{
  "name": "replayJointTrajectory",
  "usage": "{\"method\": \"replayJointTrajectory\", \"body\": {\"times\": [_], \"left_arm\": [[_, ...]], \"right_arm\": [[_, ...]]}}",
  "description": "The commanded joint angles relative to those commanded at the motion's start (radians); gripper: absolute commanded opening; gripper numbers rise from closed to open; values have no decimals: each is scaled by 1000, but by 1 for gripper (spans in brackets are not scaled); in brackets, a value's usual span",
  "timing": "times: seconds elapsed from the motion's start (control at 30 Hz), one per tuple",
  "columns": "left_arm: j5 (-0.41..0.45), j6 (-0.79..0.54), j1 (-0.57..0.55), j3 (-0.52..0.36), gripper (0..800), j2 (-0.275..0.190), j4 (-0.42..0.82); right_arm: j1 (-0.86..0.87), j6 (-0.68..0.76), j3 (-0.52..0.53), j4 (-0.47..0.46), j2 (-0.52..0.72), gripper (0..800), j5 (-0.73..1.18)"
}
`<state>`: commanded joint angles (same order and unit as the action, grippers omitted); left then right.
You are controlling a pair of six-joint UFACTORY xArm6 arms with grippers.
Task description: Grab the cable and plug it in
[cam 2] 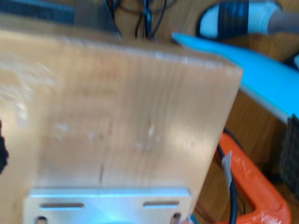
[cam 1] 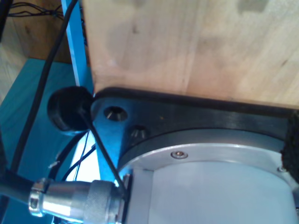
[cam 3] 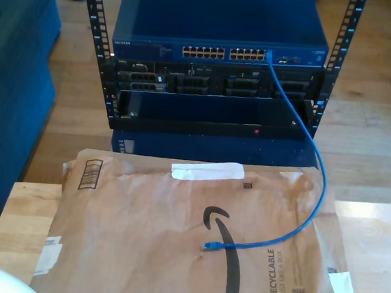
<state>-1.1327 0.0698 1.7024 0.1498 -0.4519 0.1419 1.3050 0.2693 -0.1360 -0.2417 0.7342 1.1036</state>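
The cable (cam 3: pixel 304 139) is thin and bright blue. One end is plugged into a port at the right of the switch's (cam 3: pixel 219 35) front row in the exterior view. Its free plug (cam 3: pixel 209 246) lies on a brown paper mailer (cam 3: pixel 139 244) on the table. My first gripper (cam 1: pixel 149 149) looks down past a wooden table edge (cam 1: pixel 187 42) at an arm's round grey base (cam 1: pixel 210 186). A textured black finger pad (cam 1: pixel 293 144) shows at the frame edge, so the jaws stand wide. My second gripper (cam 2: pixel 147 156) hangs over a wooden board (cam 2: pixel 117 107). Its pads (cam 2: pixel 293 156) sit far apart with nothing between them.
A rack (cam 3: pixel 214 86) with the blue switch and dark units stands on the wooden floor beyond the table. A blue sofa (cam 3: pixel 13 82) fills the exterior view's left. An orange clamp (cam 2: pixel 254 186) and a black lead (cam 2: pixel 232 186) sit beside the board. A metal connector (cam 1: pixel 79 198) plugs into the arm base.
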Motion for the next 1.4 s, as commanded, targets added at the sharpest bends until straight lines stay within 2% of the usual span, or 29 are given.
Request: {"method": "replayJointTrajectory", "body": {"times": [0.13, 0.3, 0.47, 1.4], "left_arm": [[0, 0, 0, 0, 800, -2, 0], [0, 0, 0, 0, 800, 0, 0], [0, 0, 0, 0, 800, 0, 0], [0, 0, 0, 0, 800, 0, 0]], "right_arm": [[57, -29, 11, 0, -58, 800, -52], [60, -55, 48, 6, -63, 800, -81], [61, -51, 133, 11, -89, 800, -284], [61, -51, 135, 11, -89, 800, -285]]}}
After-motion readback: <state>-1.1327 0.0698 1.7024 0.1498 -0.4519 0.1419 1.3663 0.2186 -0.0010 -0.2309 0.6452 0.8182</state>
